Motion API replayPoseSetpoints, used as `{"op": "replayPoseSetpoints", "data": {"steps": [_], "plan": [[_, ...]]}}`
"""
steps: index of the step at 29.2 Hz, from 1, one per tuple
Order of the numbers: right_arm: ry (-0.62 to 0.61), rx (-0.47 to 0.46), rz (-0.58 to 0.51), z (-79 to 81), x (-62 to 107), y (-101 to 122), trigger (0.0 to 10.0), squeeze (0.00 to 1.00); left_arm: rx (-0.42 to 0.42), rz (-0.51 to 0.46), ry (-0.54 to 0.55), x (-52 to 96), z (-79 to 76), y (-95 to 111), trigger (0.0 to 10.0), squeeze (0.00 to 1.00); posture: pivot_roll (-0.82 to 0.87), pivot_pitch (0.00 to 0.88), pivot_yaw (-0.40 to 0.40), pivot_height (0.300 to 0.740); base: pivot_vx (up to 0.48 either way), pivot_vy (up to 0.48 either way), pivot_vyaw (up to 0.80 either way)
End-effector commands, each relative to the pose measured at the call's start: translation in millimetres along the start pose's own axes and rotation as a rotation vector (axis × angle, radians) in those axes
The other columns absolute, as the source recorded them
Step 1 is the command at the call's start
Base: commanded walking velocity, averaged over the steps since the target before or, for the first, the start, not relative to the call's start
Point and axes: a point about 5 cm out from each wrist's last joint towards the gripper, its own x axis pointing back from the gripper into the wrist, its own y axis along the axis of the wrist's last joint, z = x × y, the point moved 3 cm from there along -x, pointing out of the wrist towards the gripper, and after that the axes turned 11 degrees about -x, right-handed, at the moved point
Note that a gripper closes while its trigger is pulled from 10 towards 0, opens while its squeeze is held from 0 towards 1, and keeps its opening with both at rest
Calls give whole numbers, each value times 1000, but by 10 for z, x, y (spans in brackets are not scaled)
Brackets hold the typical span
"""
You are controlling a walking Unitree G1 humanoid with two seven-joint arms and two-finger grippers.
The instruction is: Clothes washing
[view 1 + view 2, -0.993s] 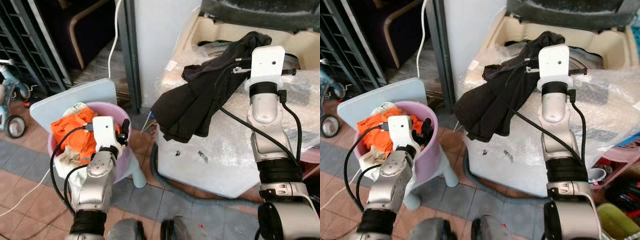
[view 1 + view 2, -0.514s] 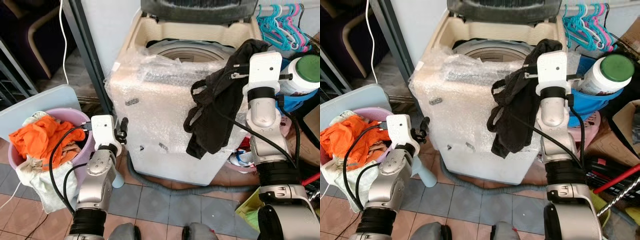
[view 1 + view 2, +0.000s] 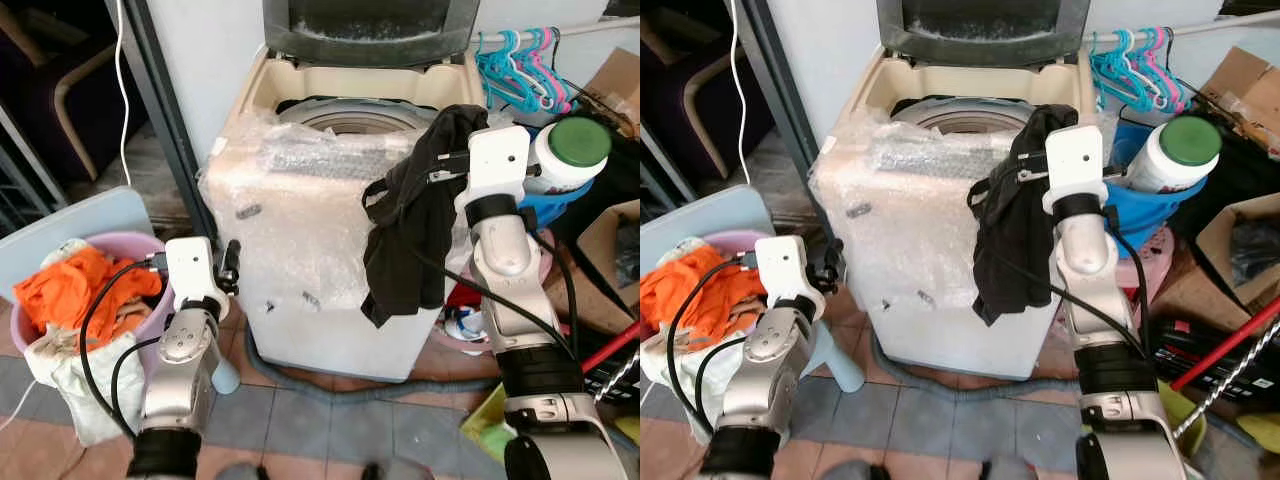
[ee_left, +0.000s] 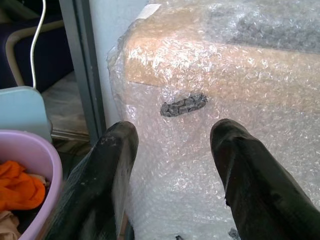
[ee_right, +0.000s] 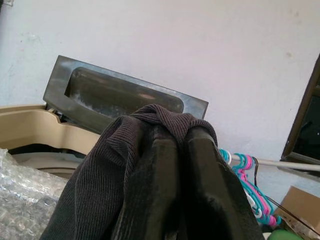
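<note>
A top-loading washing machine (image 3: 330, 230) wrapped in bubble wrap stands ahead with its lid (image 3: 365, 30) raised and its drum (image 3: 345, 110) showing. My right gripper (image 3: 445, 170) is shut on a black garment (image 3: 405, 230), held up by the machine's front right corner; the cloth hangs down its front and is draped over the fingers (image 5: 165, 190). My left gripper (image 4: 172, 150) is open and holds nothing, low by the machine's left side. A lilac basket (image 3: 150, 250) with orange clothes (image 3: 75, 290) stands at the left.
A blue tub (image 3: 565, 205) holding a white jar with a green lid (image 3: 575, 145) sits to the right of the machine, below coloured hangers (image 3: 520, 60) on a rail. A cardboard box (image 3: 610, 80), a red pole (image 3: 610, 355) and a grey drain hose (image 3: 330, 375) lie around.
The camera has swung right. The right gripper with the black garment now sits further right, by the machine's front right corner. The left gripper stays open.
</note>
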Motion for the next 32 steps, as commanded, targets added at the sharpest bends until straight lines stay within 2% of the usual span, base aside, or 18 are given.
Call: {"op": "replayPoseSetpoints", "data": {"steps": [1,6,15,18,20,22,23,25,27,28,31,32], "plan": [[49,4,-46,50,-45,129,10000,0,6,0,3,4,6,-1,10000,0,-55,49,36,740,398,266,500],[45,-7,-39,45,-38,122,10000,0,13,12,3,15,6,-26,10000,0,-54,51,35,740,400,266,482],[23,-8,-38,-11,-71,132,10000,0,10,11,-18,31,-33,-34,10000,0,-54,55,40,740,401,262,0],[29,-13,-37,-35,-135,150,10000,0,-2,9,-39,31,-60,-31,10000,0,-54,58,43,740,428,0,0],[79,35,-52,-22,-197,194,10000,0,-6,15,-41,47,-73,-52,10000,0,-51,58,41,740,431,0,0],[87,42,-60,-61,-268,237,10000,0,-7,21,-45,57,-79,-65,10000,0,-50,59,40,740,439,0,0],[96,54,-74,-115,-371,311,10000,0,0,24,-44,64,-80,-75,10000,0,-49,59,39,740,439,0,0],[98,68,-92,-156,-450,386,10000,0,-5,26,-50,67,-86,-81,10000,0,-48,58,39,740,439,0,0],[114,111,-146,-218,-644,609,10000,0,22,37,-51,62,-107,-89,10000,0,-49,56,39,740,441,0,0],[118,148,-186,-258,-780,791,10000,0,34,34,-59,60,-137,-77,10000,0,-53,55,41,740,0,0,0],[88,167,-243,-347,-982,1108,10000,0,26,27,-76,65,-178,-66,10000,0,-53,51,38,740,0,0,0],[52,152,-292,-418,-1102,1379,10000,0,19,33,-75,62,-187,-75,10000,0,-48,48,33,740,0,0,0]]}}
